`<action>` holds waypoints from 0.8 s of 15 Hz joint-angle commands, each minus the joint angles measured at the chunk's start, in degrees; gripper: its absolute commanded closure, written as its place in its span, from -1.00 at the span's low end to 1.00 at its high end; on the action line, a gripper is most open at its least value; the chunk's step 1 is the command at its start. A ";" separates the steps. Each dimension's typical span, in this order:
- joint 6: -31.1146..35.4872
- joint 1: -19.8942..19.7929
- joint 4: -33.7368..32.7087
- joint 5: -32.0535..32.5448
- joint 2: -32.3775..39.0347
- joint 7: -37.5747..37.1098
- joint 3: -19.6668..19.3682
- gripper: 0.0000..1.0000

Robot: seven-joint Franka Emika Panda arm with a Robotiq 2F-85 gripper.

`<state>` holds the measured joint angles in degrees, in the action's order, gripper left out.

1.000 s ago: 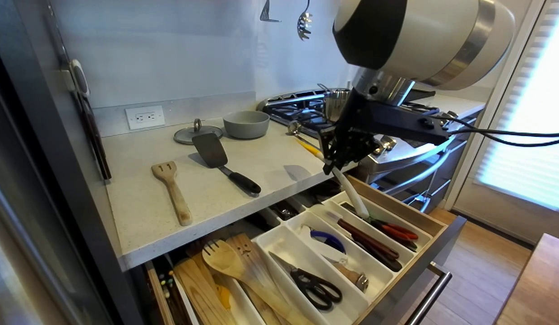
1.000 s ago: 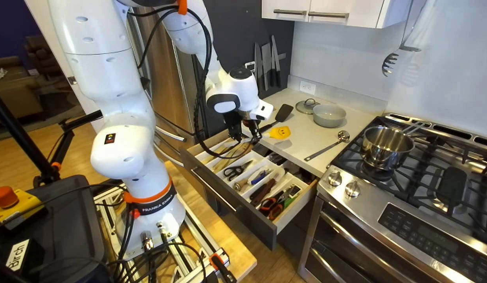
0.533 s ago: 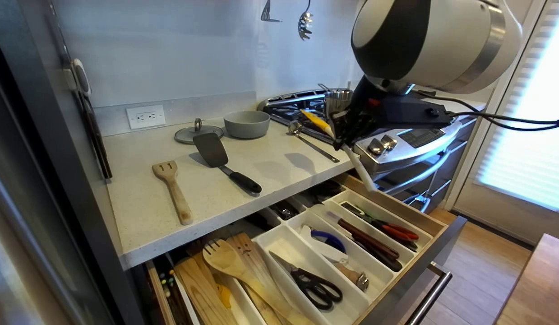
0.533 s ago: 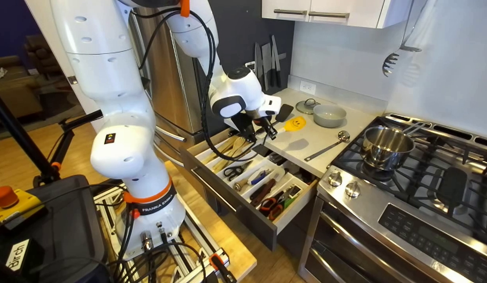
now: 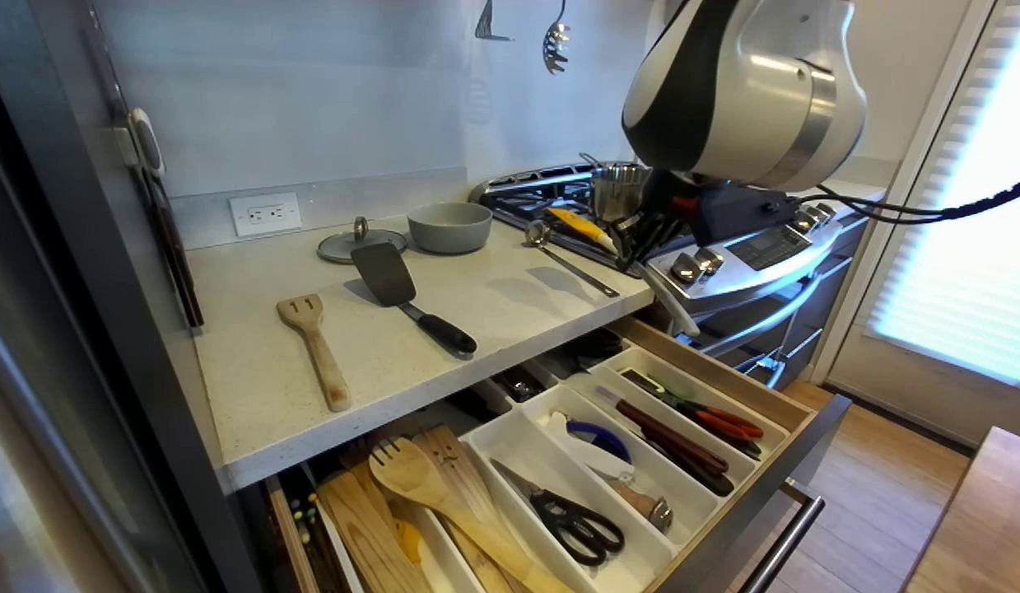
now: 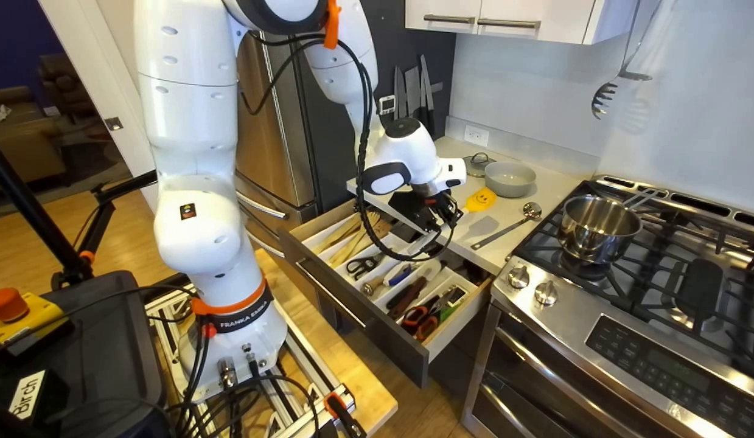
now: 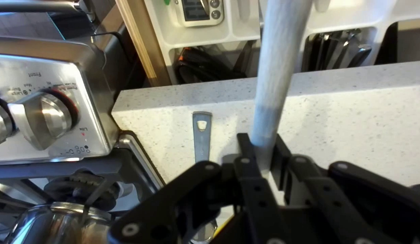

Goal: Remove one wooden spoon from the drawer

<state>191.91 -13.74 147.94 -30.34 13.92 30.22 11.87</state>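
Observation:
The drawer [image 5: 744, 511] stands open below the counter; its dark front shows in an exterior view [image 6: 364, 322]. In it, at the end by the fridge, lie a wooden fork-like spoon [image 5: 409, 471] and flat wooden utensils [image 5: 357, 519]. My gripper [image 5: 627, 247] is shut on the white handle of a yellow spatula. The spatula's yellow head [image 6: 481, 199] with a smiling face points toward the counter's back. In the wrist view, the fingers of the gripper [image 7: 262, 139] close around the handle [image 7: 279, 61]. The gripper is above the counter's front edge, with the handle's end over the drawer.
On the counter lie a wooden slotted turner [image 5: 314, 338], a black turner [image 5: 386, 276], a glass lid [image 5: 345, 247], a grey bowl [image 5: 449, 229] and a metal ladle [image 6: 504, 230]. The stove [image 6: 535, 292] with a pot [image 6: 599, 228] adjoins the drawer's end.
My gripper has carried the yellow spatula along the counter toward the stove. The spatula's handle still reaches over the drawer. The drawer's other contents look the same.

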 commanded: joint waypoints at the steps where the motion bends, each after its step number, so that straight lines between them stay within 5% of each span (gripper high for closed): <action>1: -5.01 9.26 -9.58 -2.53 6.12 -0.10 -7.52 0.92; 2: -6.83 11.51 -11.88 -2.27 7.20 -1.21 -9.33 0.92; 3: -8.97 11.36 -13.07 7.91 7.69 -11.73 -10.52 0.92; 5: -18.39 10.45 -18.47 1.67 7.40 -12.68 -7.61 0.92; 6: -12.70 10.29 -14.15 4.11 6.66 -11.09 -8.00 0.67; 8: -17.02 10.38 -17.48 2.99 6.85 -12.06 -7.55 0.67; 9: -16.59 10.56 -17.35 1.43 6.77 -13.25 -6.95 0.92; 12: -15.57 15.32 -18.45 2.69 8.51 -21.28 -11.57 0.92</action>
<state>174.89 -2.34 129.87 -28.00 20.98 14.64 3.62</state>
